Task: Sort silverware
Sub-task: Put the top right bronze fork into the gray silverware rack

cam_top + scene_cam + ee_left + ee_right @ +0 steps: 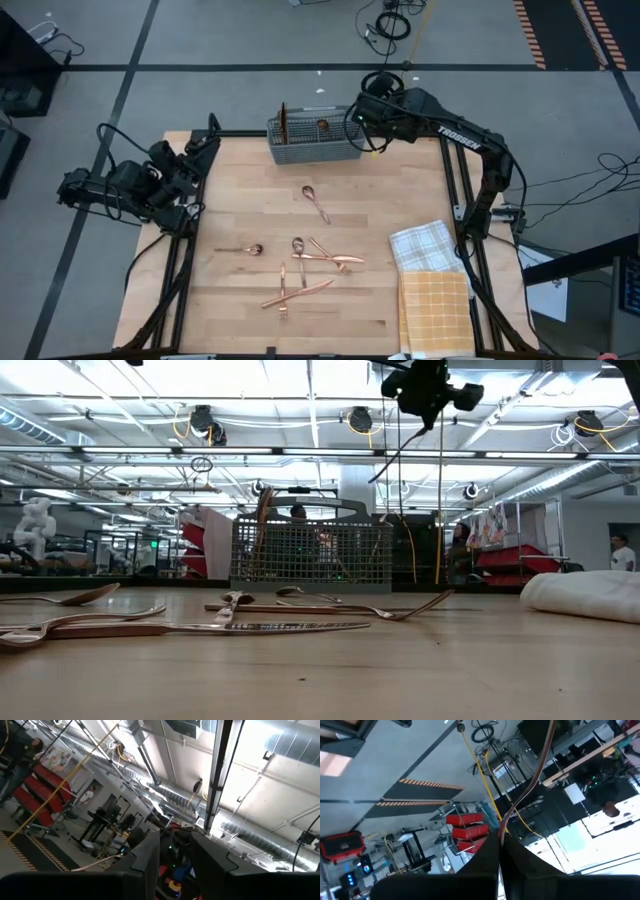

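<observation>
Wooden table carrying everything, seen from above. Right arm reaching across the far edge, right gripper hanging just over the right end of the grey mesh caddy, fingers pressed together on a thin copper piece of silverware; handle sticking up out of the grip in the right wrist view, type not readable. Left arm sitting folded at the table's left edge, left gripper pointing up off the table, fingers standing partly apart with nothing between them. Two checked cloths lying at the near right corner: white checked cloth farther back, orange checked cloth nearer, touching or overlapping. Caddy sitting at the far middle edge, a few copper pieces already standing upright in it. Remaining silverware lying loose on the table: one spoon alone near the centre, another spoon off to the left, a crossed cluster of a fork, a knife and a spoon in the middle, and a knife lying over a fork nearest the front edge.
</observation>
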You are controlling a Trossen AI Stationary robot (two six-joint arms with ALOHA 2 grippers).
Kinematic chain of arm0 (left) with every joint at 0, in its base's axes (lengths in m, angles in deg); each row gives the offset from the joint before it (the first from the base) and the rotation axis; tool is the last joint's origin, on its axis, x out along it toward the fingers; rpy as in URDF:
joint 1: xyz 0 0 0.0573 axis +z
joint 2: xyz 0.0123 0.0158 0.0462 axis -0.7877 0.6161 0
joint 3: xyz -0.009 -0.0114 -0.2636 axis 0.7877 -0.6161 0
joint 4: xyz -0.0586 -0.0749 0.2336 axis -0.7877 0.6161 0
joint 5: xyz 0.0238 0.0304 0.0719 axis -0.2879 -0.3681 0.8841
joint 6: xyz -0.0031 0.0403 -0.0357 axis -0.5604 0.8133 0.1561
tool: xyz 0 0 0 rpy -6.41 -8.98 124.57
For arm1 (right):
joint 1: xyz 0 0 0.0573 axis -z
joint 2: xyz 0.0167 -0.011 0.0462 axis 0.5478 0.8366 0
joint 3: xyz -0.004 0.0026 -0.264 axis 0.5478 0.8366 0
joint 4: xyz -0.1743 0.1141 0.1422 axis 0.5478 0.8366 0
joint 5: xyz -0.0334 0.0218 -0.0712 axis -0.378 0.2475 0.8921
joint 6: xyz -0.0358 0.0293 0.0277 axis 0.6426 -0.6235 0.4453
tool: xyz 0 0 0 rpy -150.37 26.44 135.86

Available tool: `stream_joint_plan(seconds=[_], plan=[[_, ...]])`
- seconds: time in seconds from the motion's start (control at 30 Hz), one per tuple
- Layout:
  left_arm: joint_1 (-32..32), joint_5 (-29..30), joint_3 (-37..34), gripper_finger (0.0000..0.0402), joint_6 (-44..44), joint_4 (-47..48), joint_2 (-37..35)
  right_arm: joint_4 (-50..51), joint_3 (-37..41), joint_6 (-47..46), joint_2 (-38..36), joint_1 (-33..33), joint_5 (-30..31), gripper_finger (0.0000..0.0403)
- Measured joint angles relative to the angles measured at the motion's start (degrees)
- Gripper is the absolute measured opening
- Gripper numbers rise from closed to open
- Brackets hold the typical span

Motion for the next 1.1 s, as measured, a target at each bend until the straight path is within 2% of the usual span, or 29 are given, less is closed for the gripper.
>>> stream_joint_plan(seconds=[0.17,0.37,0.63,0.77,1.1], plan=[[0.0,0.2,0.0,0.0114,1.6,0.4,0.0,-0.2,0.0,3.8,0.0,0.0,0.2,0.0000],[0.0,1.7,0.0,0.0114,3.1,0.4,0.0,-1.8,0.0,9.6,0.0,0.0,-7.9,0.0000],[0.0,2.8,0.0,0.0114,4.5,0.5,0.0,-3.7,0.0,14.8,0.5,0.8,-9.1,0.0000],[0.0,2.8,0.0,0.0114,4.6,0.5,0.0,-4.1,0.1,16.6,1.3,1.0,-11.8,0.0000],[0.0,3.8,0.0,0.0114,4.5,1.8,0.0,-7.7,3.9,22.6,2.2,2.9,-11.4,0.0000]])
